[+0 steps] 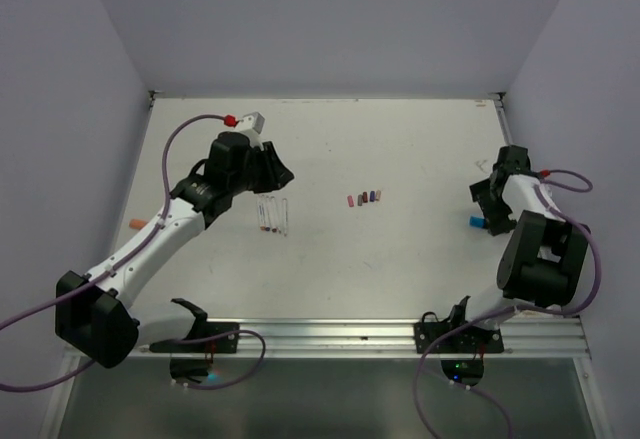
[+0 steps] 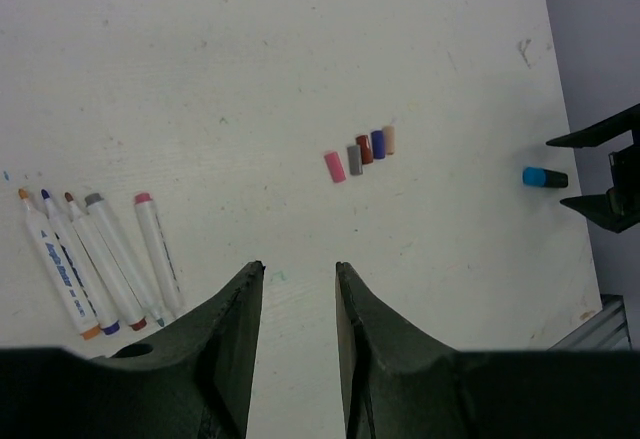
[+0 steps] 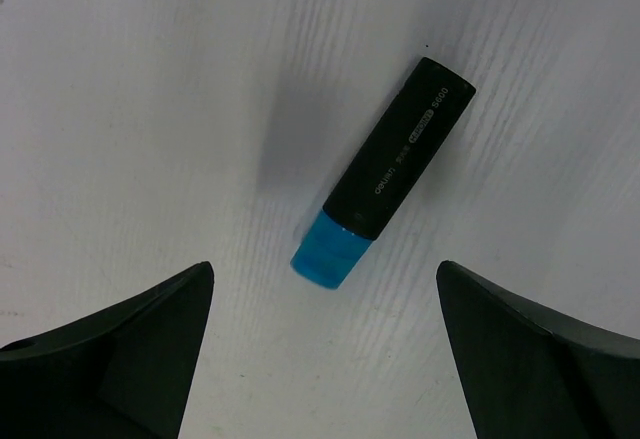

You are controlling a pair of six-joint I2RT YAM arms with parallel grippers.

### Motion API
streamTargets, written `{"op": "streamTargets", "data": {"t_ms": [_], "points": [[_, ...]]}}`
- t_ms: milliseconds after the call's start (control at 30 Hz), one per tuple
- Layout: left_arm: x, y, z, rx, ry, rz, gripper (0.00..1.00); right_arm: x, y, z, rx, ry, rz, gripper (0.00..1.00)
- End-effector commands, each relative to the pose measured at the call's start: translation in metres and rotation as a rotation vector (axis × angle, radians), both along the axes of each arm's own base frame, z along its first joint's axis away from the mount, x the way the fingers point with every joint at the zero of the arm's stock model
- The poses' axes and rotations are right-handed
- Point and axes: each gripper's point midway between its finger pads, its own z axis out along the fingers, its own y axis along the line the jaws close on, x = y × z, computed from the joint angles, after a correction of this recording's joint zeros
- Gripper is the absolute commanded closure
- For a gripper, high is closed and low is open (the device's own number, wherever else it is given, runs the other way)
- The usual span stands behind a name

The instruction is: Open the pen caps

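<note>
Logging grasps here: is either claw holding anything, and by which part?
Nothing is held: the left claw is open and empty; the right claw stands wide open above the blue-capped marker on the table.

Five white pen barrels [image 2: 124,259] lie side by side, a black marker body [image 3: 405,149] well apart

We see a white table [image 1: 400,149] bearing five uncapped pens [image 2: 120,256] side by side at left, five loose caps [image 2: 364,149] in a row mid-table, and a black marker [image 3: 400,164] with its blue cap [image 3: 330,252] on at right.
</note>
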Motion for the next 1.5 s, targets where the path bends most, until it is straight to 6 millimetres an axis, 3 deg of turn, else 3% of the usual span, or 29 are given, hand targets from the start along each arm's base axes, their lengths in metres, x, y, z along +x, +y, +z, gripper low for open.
{"op": "streamTargets", "data": {"t_ms": [0,400,600,933,1167,1400,1467], "points": [[-0.007,-0.005,-0.008,0.013,0.024,-0.035,0.63,0.012,-0.008,0.0,0.035,-0.035,-0.111,0.03],[-0.009,-0.007,-0.029,0.04,0.056,-0.05,0.62,0.02,-0.029,-0.021,0.057,-0.063,-0.202,0.07],[-0.008,-0.006,-0.03,0.049,0.053,-0.049,0.62,0.003,-0.036,-0.042,0.088,-0.02,-0.284,0.08],[-0.007,-0.009,-0.025,0.041,0.049,-0.057,0.62,-0.016,-0.046,-0.046,0.043,0.095,-0.33,0.11],[-0.011,-0.011,-0.024,0.012,0.049,-0.061,0.62,-0.026,-0.041,-0.065,0.068,0.208,-0.309,0.15],[-0.012,-0.011,-0.022,0.005,0.045,-0.062,0.62,-0.038,-0.042,-0.071,0.055,0.279,-0.309,0.39],[-0.013,-0.011,-0.021,0.003,0.044,-0.062,0.62,-0.038,-0.042,-0.07,0.052,0.279,-0.299,0.66]]}}
